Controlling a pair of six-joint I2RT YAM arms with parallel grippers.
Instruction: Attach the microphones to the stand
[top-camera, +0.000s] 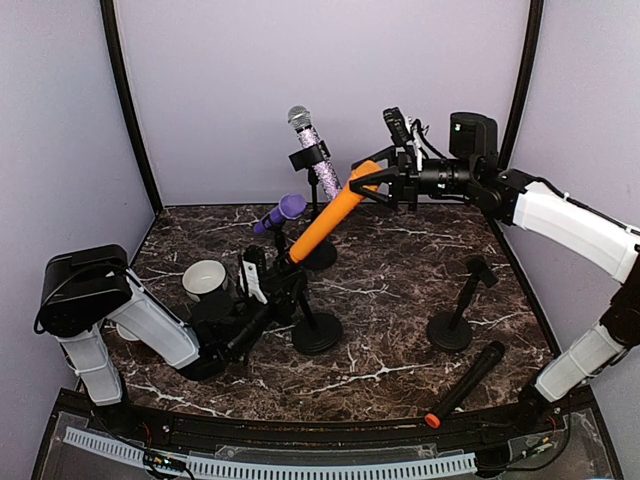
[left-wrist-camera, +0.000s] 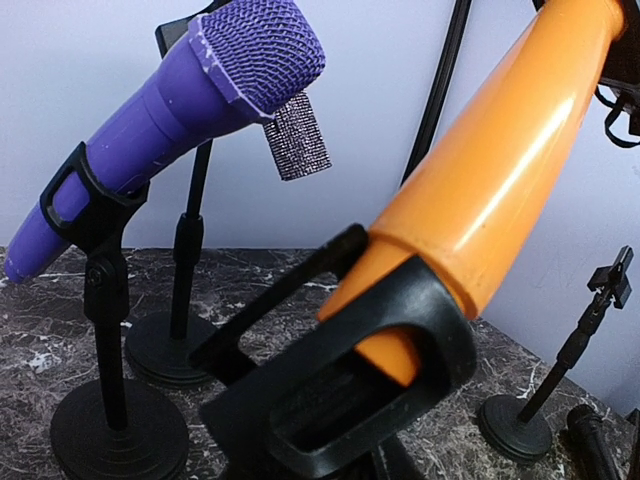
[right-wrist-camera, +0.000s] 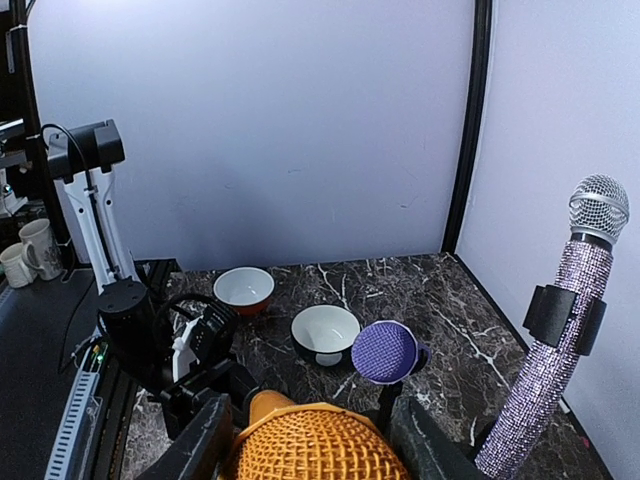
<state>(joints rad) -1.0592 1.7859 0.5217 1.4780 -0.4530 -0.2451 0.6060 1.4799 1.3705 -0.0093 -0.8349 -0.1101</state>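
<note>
So the purple mic (top-camera: 280, 213) and lilac mic (top-camera: 315, 150) are clipped in, the right gripper (top-camera: 375, 185) is squeezing the orange mic (top-camera: 335, 215) by its head with the tail sitting in the stand (top-camera: 316, 332) that the left gripper (top-camera: 270, 290) is at and may or may not be pinching, and the black mic (top-camera: 465, 382) is just lying on the table (top-camera: 400, 260).

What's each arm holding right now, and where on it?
Right gripper holds the orange mic by its mesh head. Left gripper is at that mic's stand; whether it grips cannot be told.

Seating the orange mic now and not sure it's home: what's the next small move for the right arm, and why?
Probably push the orange microphone a little deeper along its axis. The right gripper grips its head and its tail is in the clip, but the wider body sits above it.
</note>
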